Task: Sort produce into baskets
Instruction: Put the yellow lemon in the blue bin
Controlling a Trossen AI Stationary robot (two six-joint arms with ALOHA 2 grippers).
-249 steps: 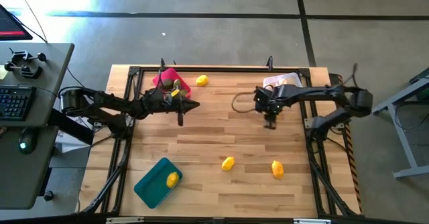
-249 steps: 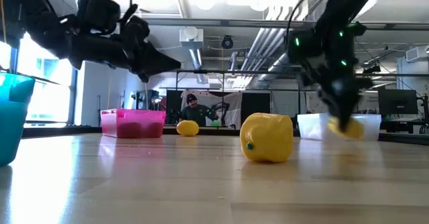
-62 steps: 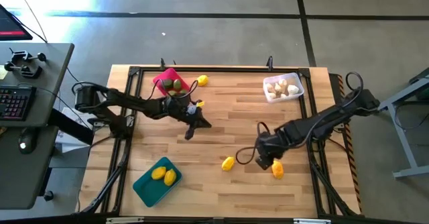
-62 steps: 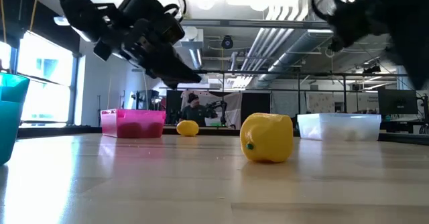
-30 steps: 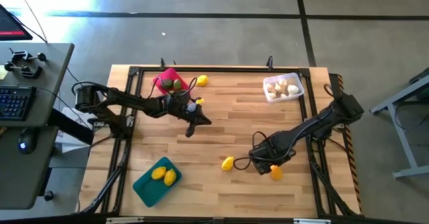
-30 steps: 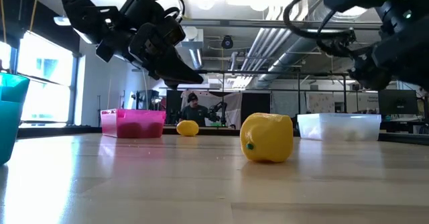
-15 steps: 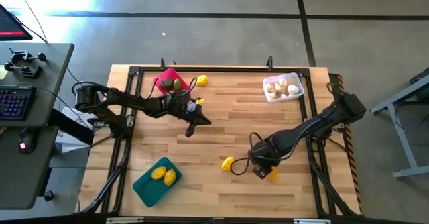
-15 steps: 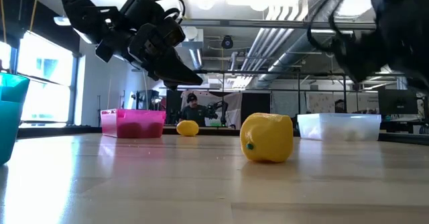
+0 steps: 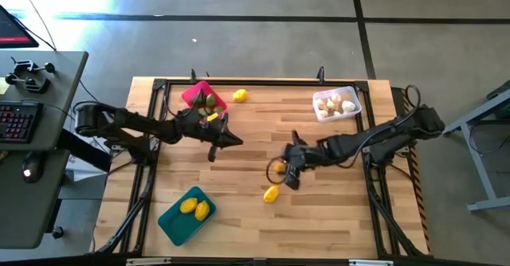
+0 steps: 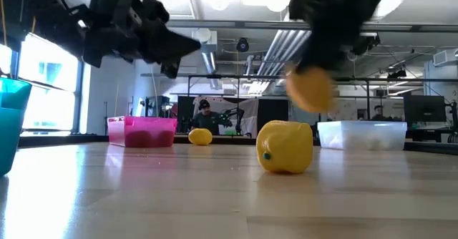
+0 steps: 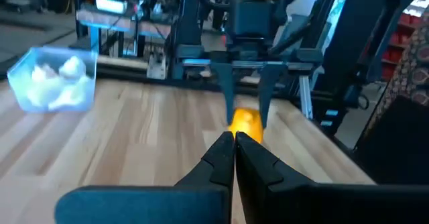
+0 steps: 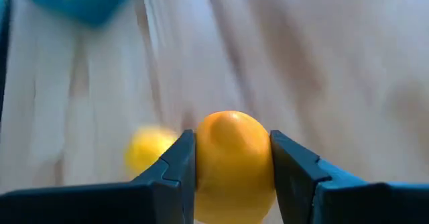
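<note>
Carrying a lemon toward its basket is the step in hand. Light wooden slatted table (image 9: 255, 131) holds the teal rectangular plastic basket (image 9: 185, 216) at the near left corner, two yellow ovals already inside. Right gripper (image 9: 280, 170), mid-table and lifted clear, is clenched around the yellow-orange oval toy lemon (image 12: 233, 158), jaws part-open against its sides. Next move likely calls for handing the lemon to the left gripper. Left gripper (image 9: 233, 142) waits closed and empty beside the bright pink plastic basket (image 9: 194, 95). A smaller yellow toy lemon (image 9: 271, 193) lies on the table just beside the right gripper.
</note>
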